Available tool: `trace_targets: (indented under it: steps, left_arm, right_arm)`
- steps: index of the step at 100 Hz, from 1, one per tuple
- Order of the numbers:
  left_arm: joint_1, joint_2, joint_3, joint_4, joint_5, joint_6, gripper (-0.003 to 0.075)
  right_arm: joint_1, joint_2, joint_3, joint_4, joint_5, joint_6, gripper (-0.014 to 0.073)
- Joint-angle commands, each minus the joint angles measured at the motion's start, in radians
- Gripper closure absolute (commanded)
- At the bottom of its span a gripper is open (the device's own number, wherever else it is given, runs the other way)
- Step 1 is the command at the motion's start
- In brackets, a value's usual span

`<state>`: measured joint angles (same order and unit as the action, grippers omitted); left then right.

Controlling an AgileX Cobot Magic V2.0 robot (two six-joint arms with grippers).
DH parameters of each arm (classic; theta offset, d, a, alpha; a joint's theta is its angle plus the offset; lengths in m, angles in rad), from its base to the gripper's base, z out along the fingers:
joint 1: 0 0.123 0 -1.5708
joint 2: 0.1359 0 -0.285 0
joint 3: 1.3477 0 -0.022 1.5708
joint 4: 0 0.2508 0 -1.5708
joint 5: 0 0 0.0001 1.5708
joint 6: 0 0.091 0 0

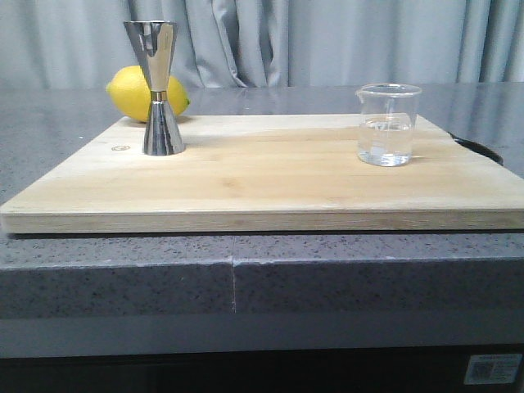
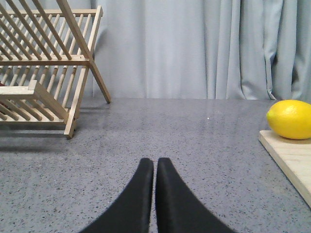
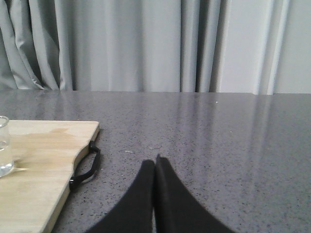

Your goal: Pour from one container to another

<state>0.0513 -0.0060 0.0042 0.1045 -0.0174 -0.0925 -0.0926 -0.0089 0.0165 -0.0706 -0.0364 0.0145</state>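
A small clear glass beaker (image 1: 388, 124) holding a little clear liquid stands on the right part of the wooden cutting board (image 1: 262, 176); its edge shows in the right wrist view as the beaker (image 3: 4, 145). The steel hourglass jigger (image 1: 160, 88) with a gold waist band stands upright at the board's back left. Neither arm shows in the front view. My left gripper (image 2: 155, 161) is shut and empty over the grey counter, left of the board. My right gripper (image 3: 155, 160) is shut and empty over the counter, right of the board.
A yellow lemon (image 1: 139, 92) lies behind the jigger, seen also as the lemon (image 2: 290, 119) at the board's corner. A wooden dish rack (image 2: 46, 63) stands on the counter to the far left. A black strap handle (image 3: 85, 167) hangs off the board's right edge. Grey curtains close the back.
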Motion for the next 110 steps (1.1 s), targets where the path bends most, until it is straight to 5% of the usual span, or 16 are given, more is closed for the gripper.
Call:
trace_targets:
  steps: [1,110]
  left_arm:
    - [-0.007,-0.022,0.028,-0.001,-0.075,-0.009,0.0739]
    - [-0.007,-0.022,0.028,-0.001,-0.103,-0.009,0.0739]
  right_arm:
    - [-0.005,-0.020,0.004,-0.001,-0.075,-0.003,0.0664]
    - [-0.005,-0.020,0.004,-0.001,-0.115,-0.003,0.0664]
